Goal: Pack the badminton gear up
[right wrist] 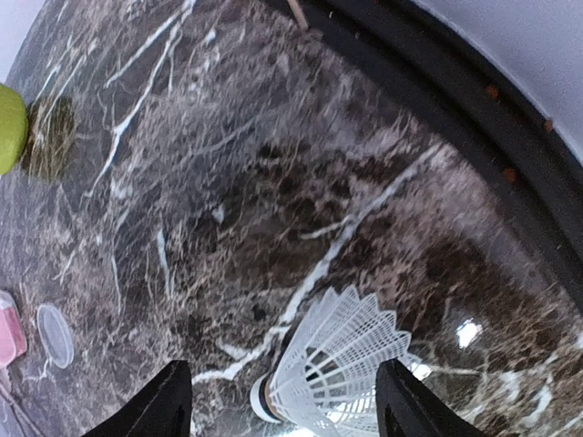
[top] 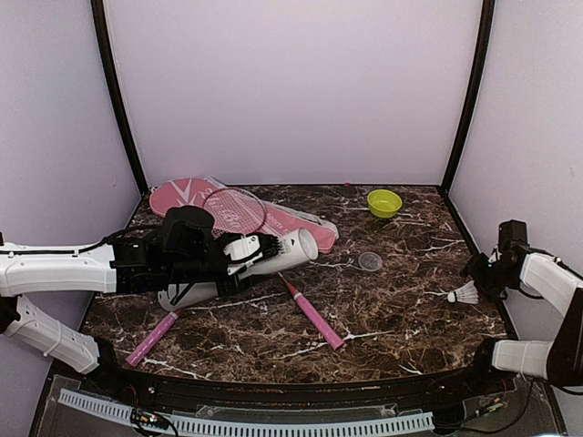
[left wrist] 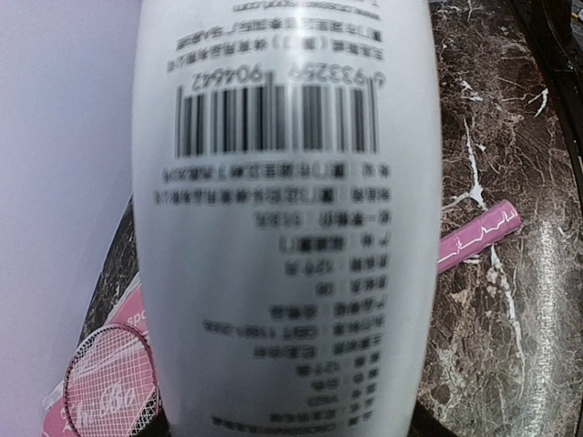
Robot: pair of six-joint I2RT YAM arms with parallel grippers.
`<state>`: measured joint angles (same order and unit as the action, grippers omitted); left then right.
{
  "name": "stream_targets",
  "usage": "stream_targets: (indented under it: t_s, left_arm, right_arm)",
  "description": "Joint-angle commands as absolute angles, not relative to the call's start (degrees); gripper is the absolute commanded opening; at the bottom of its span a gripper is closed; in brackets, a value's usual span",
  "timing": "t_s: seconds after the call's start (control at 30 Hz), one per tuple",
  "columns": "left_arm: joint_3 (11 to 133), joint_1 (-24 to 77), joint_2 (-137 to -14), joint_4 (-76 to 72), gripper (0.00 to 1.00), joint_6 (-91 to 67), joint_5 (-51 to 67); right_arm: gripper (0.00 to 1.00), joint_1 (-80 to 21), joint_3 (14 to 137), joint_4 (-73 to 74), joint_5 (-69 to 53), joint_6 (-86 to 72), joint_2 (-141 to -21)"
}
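Overhead view: the left gripper (top: pixel 248 255) is clamped around the tall white tube (top: pixel 284 249), a smooth cylinder held at about 9 o'clock on the table (top: pixel 401 309), its round end pointing toward 2 o'clock. This view shows the long pink racket cover (top: pixel 293 217), flat and glossy at 11 o'clock, with a strung red-pink racket head (top: pixel 235 209) lying on it, and two pink handles, one (top: pixel 152 337) at 7 o'clock and one (top: pixel 319 323) near 6 o'clock. A lime-green bowl (top: pixel 383 202) sits at 1 o'clock and a clear disc (top: pixel 370 261) just below it. The left wrist view alone resolves the tube's (left wrist: pixel 287 228) printed barcode and rows of small text; its own fingers are hidden. The right wrist view shows the right gripper (right wrist: pixel 287 401) with jaws apart on either side of a shuttlecock (right wrist: pixel 332 364), whose ribbed white skirt fans toward 1 o'clock above a dark-banded cork. It lies on brown, white-veined marble at the table's 3 o'clock edge.
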<state>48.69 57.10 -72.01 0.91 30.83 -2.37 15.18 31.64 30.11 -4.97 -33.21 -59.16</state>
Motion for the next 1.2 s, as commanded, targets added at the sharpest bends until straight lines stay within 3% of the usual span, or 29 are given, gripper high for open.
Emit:
stream_targets:
  t_s: [0.0, 0.43, 0.83, 1.17]
  left_arm:
    - [49.2, 56.9, -71.3, -0.5, 0.55, 30.7, -1.5]
    - [49.4, 56.9, -71.3, -0.2, 0.55, 30.4, -0.4]
    - [49.6, 56.9, -71.2, -0.1, 0.55, 30.3, -0.3]
    - [49.6, 56.9, -71.3, -0.1, 0.55, 30.3, 0.5]
  right_arm:
    - [0.66, 15.3, 27.7, 26.7, -15.1, -37.4, -56.5]
    - [0.44, 9.5, 26.6, 28.7, -14.4, -39.7, -53.8]
    - [0.01, 9.4, 25.9, 29.1, -13.3, -40.9, -51.4]
    - [0.0, 3.1, 36.6, 25.7, -24.5, -36.3, -48.7]
